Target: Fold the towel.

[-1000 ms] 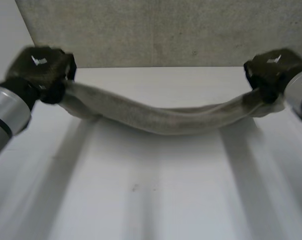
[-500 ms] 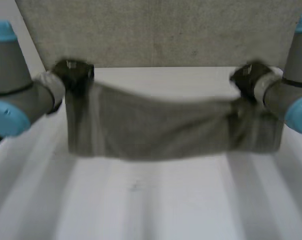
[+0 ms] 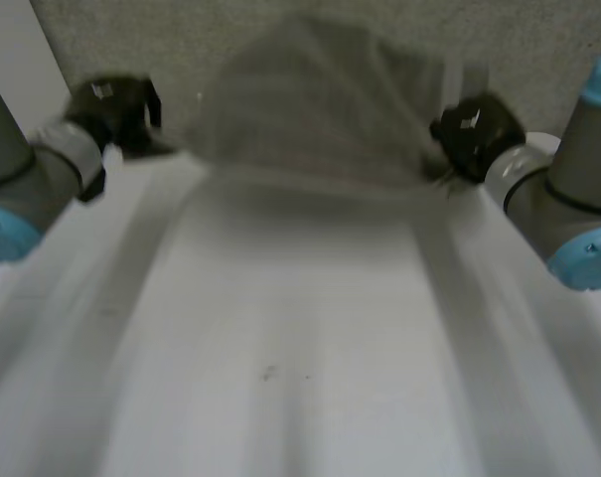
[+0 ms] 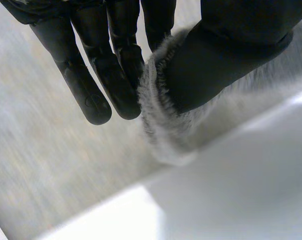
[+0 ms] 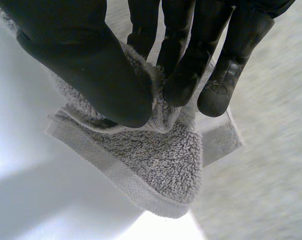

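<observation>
Table: the white table (image 3: 300,378) runs bare from the near edge out to both hands.
Left arm: the left arm (image 3: 37,189), grey with a light-blue cap, reaches along the table's left side toward the far edge.
Right arm: the right arm (image 3: 563,214), built the same way, reaches along the right side.
Left hand: the left hand (image 3: 109,107) sits at the towel's left end. Its wrist view shows straight fingers on one side of the cloth and the thumb on the other, pinching the towel's edge. The pile bunches up just past the thumb tip, and the table edge lies under the palm.
Right hand: the right hand (image 3: 474,129) sits at the towel's right end. In its wrist view the thumb presses a fold of cloth against the fingers, a firm pinch. A hemmed corner hangs in layers below the fingertips, above the table edge.
Towel: the grey terry towel (image 3: 310,109) is strung between the two hands. Its middle billows up higher than either hand and beyond them. Its lower edge runs near the table's far edge, and I cannot tell whether it touches.
Beyond: a grey speckled surface (image 3: 538,40) lies past both hands and behind the towel.
</observation>
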Robot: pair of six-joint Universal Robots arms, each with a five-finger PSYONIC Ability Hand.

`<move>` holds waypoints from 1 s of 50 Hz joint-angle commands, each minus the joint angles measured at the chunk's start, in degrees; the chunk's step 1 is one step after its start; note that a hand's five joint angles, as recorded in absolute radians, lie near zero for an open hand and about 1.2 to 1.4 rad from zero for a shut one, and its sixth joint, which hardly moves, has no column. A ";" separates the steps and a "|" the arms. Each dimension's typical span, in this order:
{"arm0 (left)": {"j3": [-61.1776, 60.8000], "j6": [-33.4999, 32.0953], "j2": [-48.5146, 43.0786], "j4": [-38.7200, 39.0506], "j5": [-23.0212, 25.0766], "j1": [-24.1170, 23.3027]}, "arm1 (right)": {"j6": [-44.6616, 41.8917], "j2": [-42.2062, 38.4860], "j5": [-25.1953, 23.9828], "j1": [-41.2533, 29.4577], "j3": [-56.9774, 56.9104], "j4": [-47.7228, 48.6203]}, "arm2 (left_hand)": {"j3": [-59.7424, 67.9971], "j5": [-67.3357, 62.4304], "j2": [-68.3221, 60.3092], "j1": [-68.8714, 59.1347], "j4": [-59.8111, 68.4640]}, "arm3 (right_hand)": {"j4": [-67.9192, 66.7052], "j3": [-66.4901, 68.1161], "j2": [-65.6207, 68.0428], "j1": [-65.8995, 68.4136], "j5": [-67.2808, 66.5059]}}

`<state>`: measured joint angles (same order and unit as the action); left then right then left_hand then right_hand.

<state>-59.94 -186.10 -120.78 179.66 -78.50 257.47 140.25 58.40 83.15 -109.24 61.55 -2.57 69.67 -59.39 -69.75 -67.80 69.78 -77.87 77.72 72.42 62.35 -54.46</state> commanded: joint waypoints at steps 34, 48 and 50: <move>-28.13 -11.65 10.13 10.72 1.24 3.39 | 43.59 -4.35 1.66 7.63 17.99 0.98 | 10.33 -10.61 -10.25 -12.20 10.22 | 46.59 -46.44 -41.14 -31.08 33.19; -28.92 -7.43 10.74 10.36 1.59 2.60 | 52.57 -3.74 1.66 6.93 20.54 1.68 | 10.33 -10.61 -10.25 -12.20 10.22 | 61.22 -61.07 -55.77 -45.70 47.82; -28.92 -7.43 10.74 10.36 1.59 2.60 | 53.19 -3.39 1.75 6.93 20.72 1.77 | 10.33 -10.61 -10.25 -12.20 10.22 | 61.22 -61.07 -55.77 -45.71 47.82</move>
<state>-88.64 -194.22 -110.41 190.08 -77.02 260.27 191.54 54.30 84.61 -102.14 81.29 -1.17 69.68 -59.39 -69.78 -67.80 69.78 -20.48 20.87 22.81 22.90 -11.38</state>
